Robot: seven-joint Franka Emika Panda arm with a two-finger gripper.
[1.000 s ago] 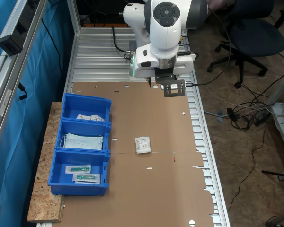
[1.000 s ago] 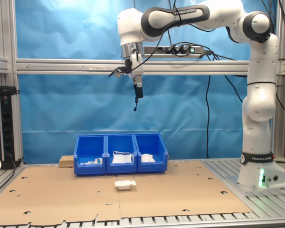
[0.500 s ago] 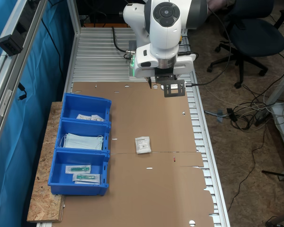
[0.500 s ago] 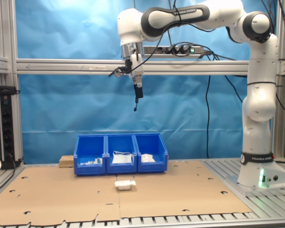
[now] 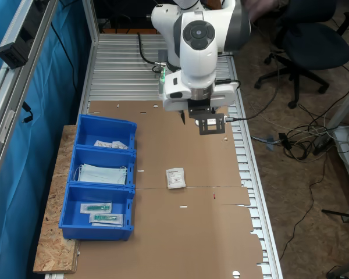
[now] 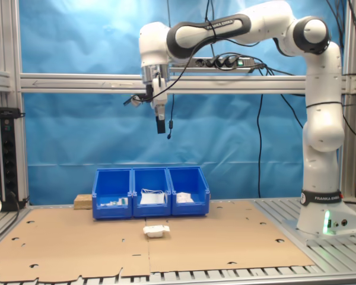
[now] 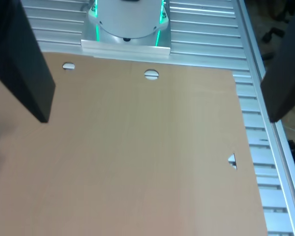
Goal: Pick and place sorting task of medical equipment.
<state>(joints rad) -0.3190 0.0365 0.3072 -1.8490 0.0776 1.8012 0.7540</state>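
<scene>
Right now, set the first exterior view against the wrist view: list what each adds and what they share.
First exterior view adds: the white sachet lying flat on the cardboard sheet, apart from the three blue bins, whose middle one holds face masks. Wrist view adds: the gripper from close up, its two dark fingers spread wide with nothing between them. Shared: the cardboard sheet, the slatted metal table and the arm's base with its green light.

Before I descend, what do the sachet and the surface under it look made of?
The white sachet looks like thin paper or foil-lined packaging: flat, matte, with faint print. It lies on a brown cardboard sheet, dull, seamed, with punched slots.
</scene>
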